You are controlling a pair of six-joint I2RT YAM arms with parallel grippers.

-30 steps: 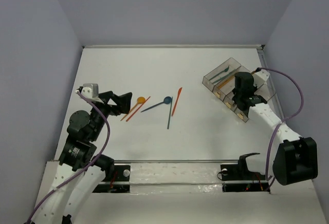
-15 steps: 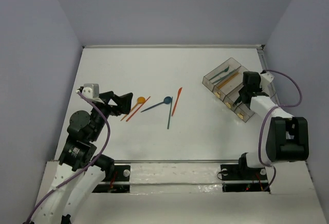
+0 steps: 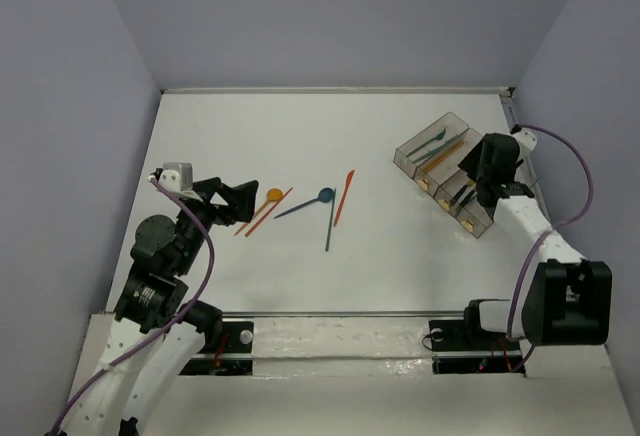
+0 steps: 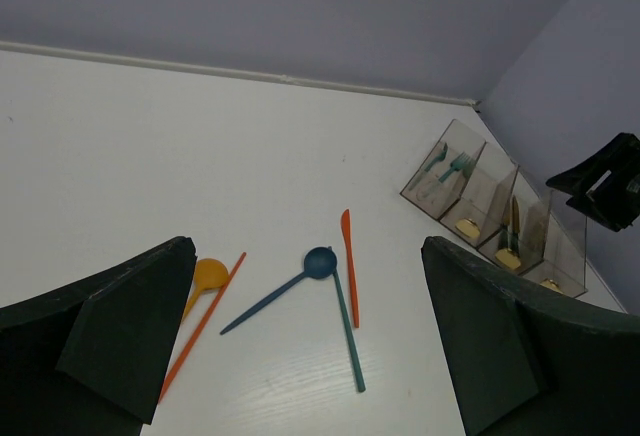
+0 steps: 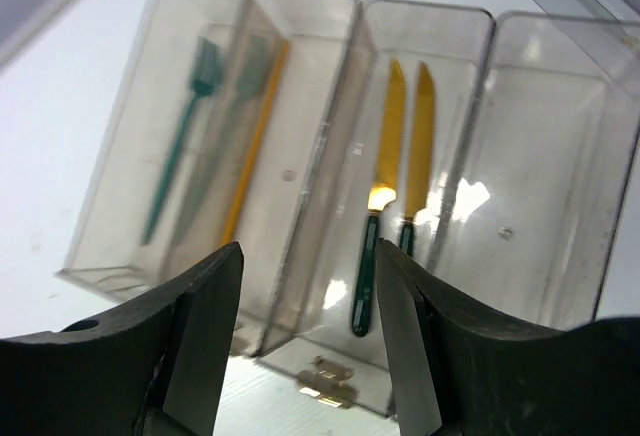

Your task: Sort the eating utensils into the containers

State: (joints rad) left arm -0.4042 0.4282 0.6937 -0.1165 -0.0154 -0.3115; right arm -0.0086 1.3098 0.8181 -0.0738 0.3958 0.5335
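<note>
My right gripper (image 3: 490,171) hangs over the clear tray (image 3: 410,148), which stands at about 2 o'clock on the table (image 3: 300,126). Its fingers (image 5: 200,346) are spread apart, and only the bins show between them. Seen from my right wrist, the bin at 9 o'clock holds a teal fork (image 5: 180,146). The next bin holds an orange handle (image 5: 255,131) with a pale teal shape beside it, which is perhaps only a reflection. The bin at 12 o'clock holds orange blades (image 5: 390,126) that meet dark green handles, and these are two knives. My left gripper (image 3: 238,201) is raised at 9 o'clock of the table, also wide apart, and it faces the loose utensils. From there toward 3 o'clock lie an orange spoon (image 4: 208,274), a thin red stick (image 4: 205,321) just beside it, and a blue spoon (image 4: 318,261). A teal utensil (image 4: 348,331) points to 6 o'clock from the blue spoon's bowl, and an orange knife (image 4: 349,266) lies close at its right.
</note>
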